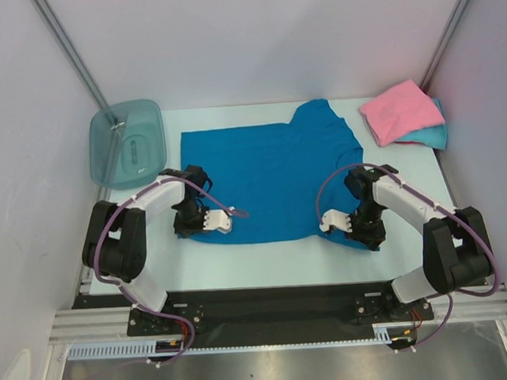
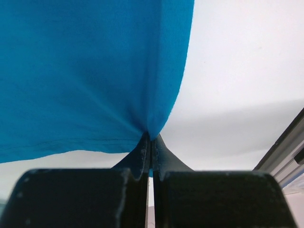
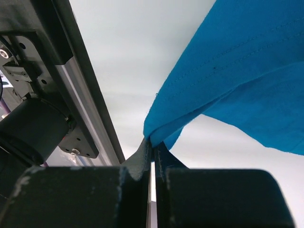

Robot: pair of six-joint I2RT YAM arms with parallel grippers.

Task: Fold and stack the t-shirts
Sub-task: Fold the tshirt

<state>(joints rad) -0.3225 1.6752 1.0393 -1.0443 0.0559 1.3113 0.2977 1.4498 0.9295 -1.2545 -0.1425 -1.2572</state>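
The deep blue t-shirt [image 1: 270,176] lies spread across the middle of the table, one sleeve toward the back. My left gripper [image 1: 187,228] is shut on its near-left corner; in the left wrist view the cloth [image 2: 85,71] is pinched at the tips of the gripper [image 2: 151,138]. My right gripper [image 1: 368,237] is shut on the near-right corner; in the right wrist view a fold of the cloth [image 3: 247,61] sits between the tips of the gripper [image 3: 153,142]. The pink t-shirt [image 1: 399,110] lies folded at the back right on top of the turquoise t-shirt [image 1: 433,134].
A translucent teal plastic bin [image 1: 127,142] sits at the back left. White walls with metal posts enclose the table. An aluminium rail [image 1: 270,314] runs along the near edge and also shows in the right wrist view [image 3: 80,90].
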